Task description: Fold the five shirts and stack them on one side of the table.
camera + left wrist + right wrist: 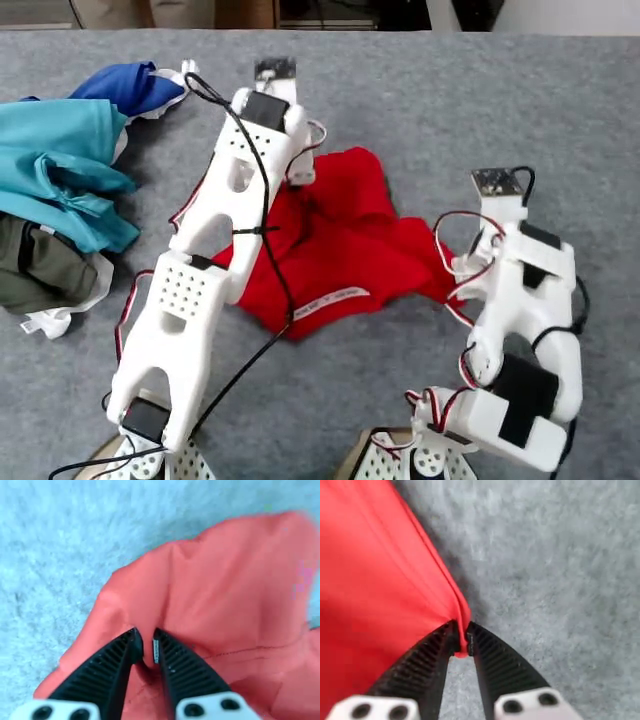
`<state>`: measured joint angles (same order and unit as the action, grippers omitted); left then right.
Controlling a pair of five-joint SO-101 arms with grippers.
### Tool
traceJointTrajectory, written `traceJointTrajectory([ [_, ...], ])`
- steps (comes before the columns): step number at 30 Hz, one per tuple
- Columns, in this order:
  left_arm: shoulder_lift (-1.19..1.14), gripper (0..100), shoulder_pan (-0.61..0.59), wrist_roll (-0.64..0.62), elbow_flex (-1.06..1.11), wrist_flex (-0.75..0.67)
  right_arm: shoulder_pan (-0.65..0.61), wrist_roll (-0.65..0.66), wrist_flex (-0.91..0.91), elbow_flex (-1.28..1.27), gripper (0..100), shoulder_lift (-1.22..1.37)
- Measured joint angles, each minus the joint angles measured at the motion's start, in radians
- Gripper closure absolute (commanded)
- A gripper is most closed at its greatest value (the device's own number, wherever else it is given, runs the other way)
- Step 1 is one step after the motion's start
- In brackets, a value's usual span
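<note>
Right pincer (461,632) is clamped on a folded edge of the red shirt (340,250), at the side of the shirt nearest the right arm. Farther out, the left pincer (146,641) is closed on a raised fold of the same shirt, near its far edge. This shirt lies crumpled in the middle of the grey table (470,100). Well apart, at the left side, a dark olive shirt (35,265), a teal shirt (60,170) and a blue shirt (130,88) lie heaped unfolded, touching one another.
</note>
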<state>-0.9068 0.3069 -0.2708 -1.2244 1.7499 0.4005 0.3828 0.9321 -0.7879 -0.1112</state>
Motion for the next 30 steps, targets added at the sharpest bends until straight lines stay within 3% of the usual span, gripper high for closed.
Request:
traceJointTrajectory([
  [11, 0.017, 98, 0.152, 0.000, -0.224, 0.000, 0.110, 0.015, -0.121, -0.083, 99.3, -0.009],
  [17, 0.017, 98, 0.160, 0.000, -0.342, 0.000, 0.114, 0.015, -0.129, -0.086, 99.3, -0.009],
  [20, 0.017, 98, 0.133, 0.000, -0.382, 0.000, 0.114, 0.015, -0.129, -0.086, 99.3, -0.009],
  [24, 0.020, 98, 0.012, 0.002, -0.370, 0.000, 0.118, 0.015, -0.129, -0.086, 99.3, -0.009],
  [30, 0.020, 98, -0.103, 0.002, -0.143, 0.000, 0.118, 0.015, -0.129, -0.086, 99.3, -0.009],
])
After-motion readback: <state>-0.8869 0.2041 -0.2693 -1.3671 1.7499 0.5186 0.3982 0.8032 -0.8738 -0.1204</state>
